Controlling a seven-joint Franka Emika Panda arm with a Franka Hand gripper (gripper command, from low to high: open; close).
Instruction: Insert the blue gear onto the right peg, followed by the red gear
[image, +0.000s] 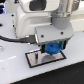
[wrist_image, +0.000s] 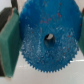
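Holding the blue gear (image: 51, 49) clamped between its fingers, the gripper (image: 52, 48) hangs just above the grey plate (image: 35, 59). Plate lies flat on a white table (image: 15, 72). A dark peg can be seen on the left part of the plate; background blurred.

- The arm (image: 37, 15) is built of bulky, rounded white shells with a glossy finish, filling the far part of the exterior view.
- A grey cylindrical section (image: 64, 11) rises above the hand, darker than the shells around it.
- The hand body is a pale grey, boxy block (image: 51, 34) with a darker underside.
- A thin black cable (image: 7, 36) runs along the exterior view's left.
- In the wrist view, the fingers (wrist_image: 9, 46) carry teal-green rectangular pads with rounded corners and dark backing.
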